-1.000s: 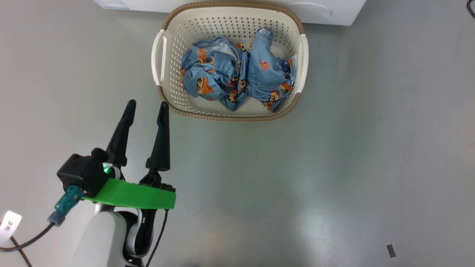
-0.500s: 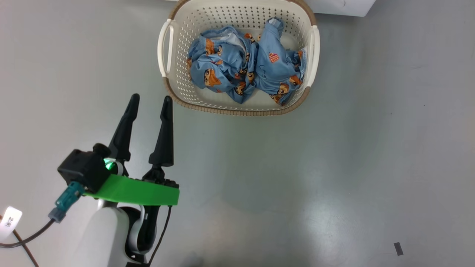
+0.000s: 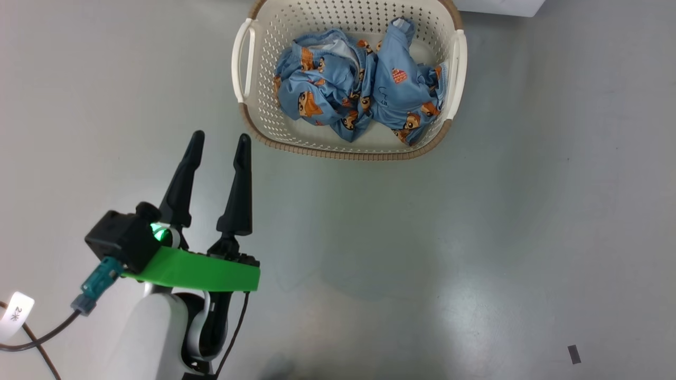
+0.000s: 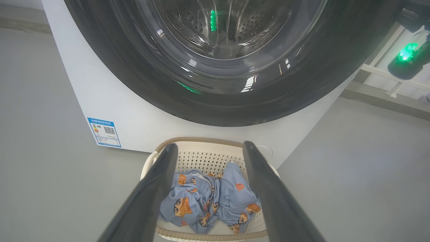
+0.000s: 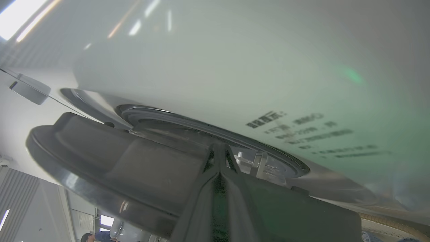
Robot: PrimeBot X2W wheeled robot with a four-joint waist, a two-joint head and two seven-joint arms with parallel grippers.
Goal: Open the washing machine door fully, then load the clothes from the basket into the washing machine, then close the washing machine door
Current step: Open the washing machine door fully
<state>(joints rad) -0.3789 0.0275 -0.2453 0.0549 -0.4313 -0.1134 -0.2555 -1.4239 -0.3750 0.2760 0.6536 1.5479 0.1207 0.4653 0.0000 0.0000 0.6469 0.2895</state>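
Observation:
The cream basket (image 3: 348, 154) stands on the floor at the top of the head view, holding the blue bear-print clothes (image 3: 359, 89). My left gripper (image 3: 220, 136) is open and empty, just short of the basket's near left corner. In the left wrist view its fingers (image 4: 210, 145) frame the basket (image 4: 201, 139) and the clothes (image 4: 208, 201), with the washing machine (image 4: 100, 101) and its black-rimmed door (image 4: 235, 111) behind. My right gripper (image 5: 218, 146) is shut, its tips at the gap between the door (image 5: 100, 168) and the white machine front (image 5: 235, 67).
Grey floor (image 3: 422, 253) spreads around the basket. A blue sticker (image 4: 104, 131) marks the machine's lower left. A cable with a white tag (image 3: 16, 314) trails at the lower left. White shelving (image 4: 386, 72) stands right of the machine. A person (image 5: 88, 237) is far off.
The whole head picture has shifted, so the camera moved: the basket now sits higher and further right in it. The left gripper stays open in about the same place.

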